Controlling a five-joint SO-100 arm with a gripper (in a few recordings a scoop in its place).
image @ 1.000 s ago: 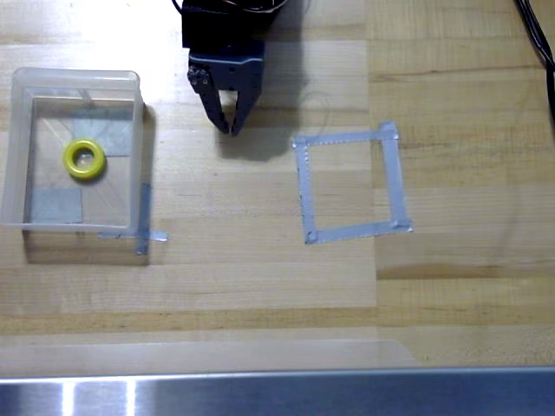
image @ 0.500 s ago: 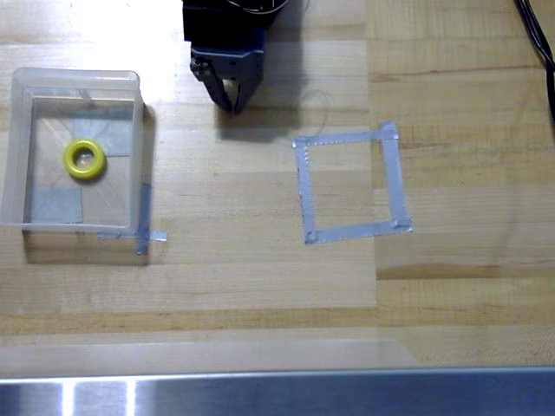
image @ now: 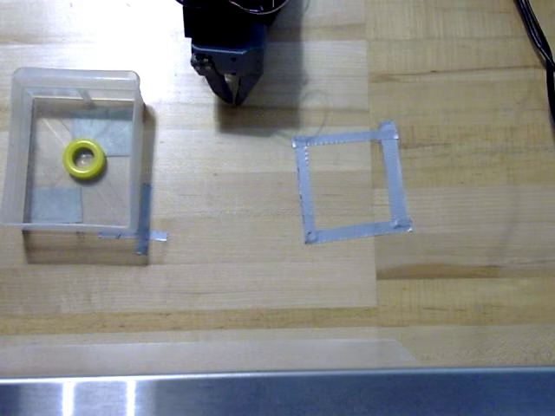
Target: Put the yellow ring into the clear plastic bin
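Yellow ring [image: 84, 159] lying inside the clear plastic bin [image: 16, 147], gripper [image: 232, 97] hovering right of the bin, fingers closing together, empty.

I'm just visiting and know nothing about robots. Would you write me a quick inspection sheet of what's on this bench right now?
Surface: pale wooden bench top, with a metal strip along its near edge.
Job's things: the yellow ring lies flat inside the clear plastic bin, on the left in the overhead view.
Clutter: a grey tape square outline right of centre; short tape strips at the bin's corner.
Gripper: the gripper is at the top, fingertips together, holding nothing.
Cables: a black cable at the top right corner.
Surroundings: nothing seen.
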